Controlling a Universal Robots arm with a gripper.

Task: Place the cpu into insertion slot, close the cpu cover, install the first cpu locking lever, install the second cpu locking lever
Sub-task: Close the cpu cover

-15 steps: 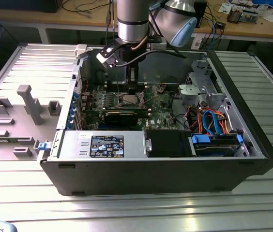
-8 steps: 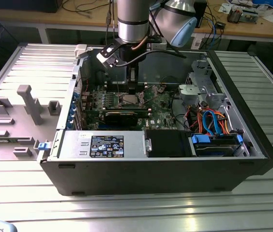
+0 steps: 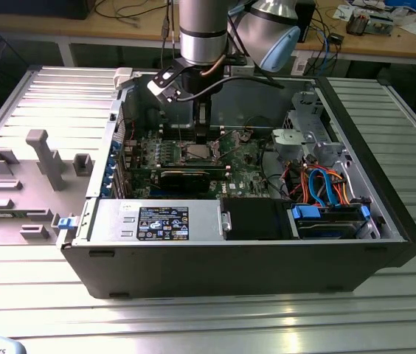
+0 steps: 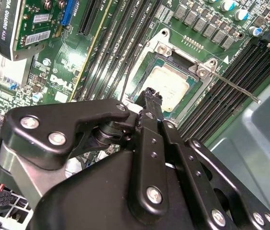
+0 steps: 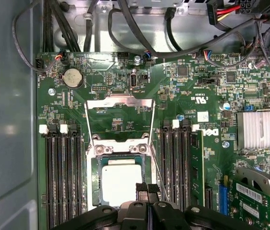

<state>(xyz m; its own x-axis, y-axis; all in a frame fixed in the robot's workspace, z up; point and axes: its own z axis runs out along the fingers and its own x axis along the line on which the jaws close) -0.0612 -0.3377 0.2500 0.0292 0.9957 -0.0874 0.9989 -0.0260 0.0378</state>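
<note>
computer case (image 3: 230, 258): lying open on its side.
motherboard (image 5: 250, 96): lying flat inside.
gripper (image 5: 147, 188): hovering at the cpu's edge, fingertips pressing together, gripping nothing.
cpu cover (image 5: 120, 102): lying swung open beyond the insertion slot (image 5: 95, 182); thin, stiff, probably light, likely best pushed at its free edge.
cpu (image 5: 118, 184): sitting in the slot; fragile.

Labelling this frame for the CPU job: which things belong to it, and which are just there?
Job: cpu, seated in the insertion slot; cpu cover, open; locking lever; gripper.
Just there: coin battery, heatsink, graphics card, memory slots.
</note>
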